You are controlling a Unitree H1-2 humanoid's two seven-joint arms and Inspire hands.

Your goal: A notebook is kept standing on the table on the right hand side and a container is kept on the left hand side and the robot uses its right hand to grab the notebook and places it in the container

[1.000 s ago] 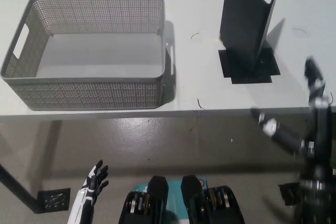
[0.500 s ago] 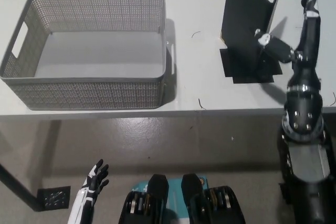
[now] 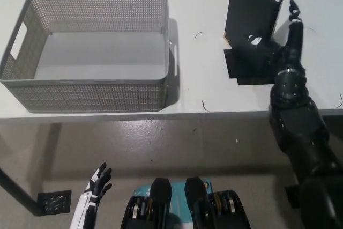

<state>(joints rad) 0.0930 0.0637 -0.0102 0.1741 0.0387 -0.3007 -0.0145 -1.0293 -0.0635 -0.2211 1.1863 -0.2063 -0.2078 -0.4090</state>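
Head view: notebook point(image 3: 252, 17) stands upright, covers splayed open, on table point(image 3: 203, 79) at my right side, on a dark patch. My right hand point(image 3: 278, 46) is up against its lower right edge, fingers apart, one reaching up past the cover, thumb side across the lower front; not closed on it, nothing lifted. Judgement: early stage, reach done, grasp not yet made; lift, carry across and drop-off all left. Container point(image 3: 91, 97), grey mesh basket w/ cut-out handles, sits well apart on table's left; inside looks bare, nothing in it. My left hand point(image 3: 98, 183) rests low below table edge, fingers spread, holding nothing.
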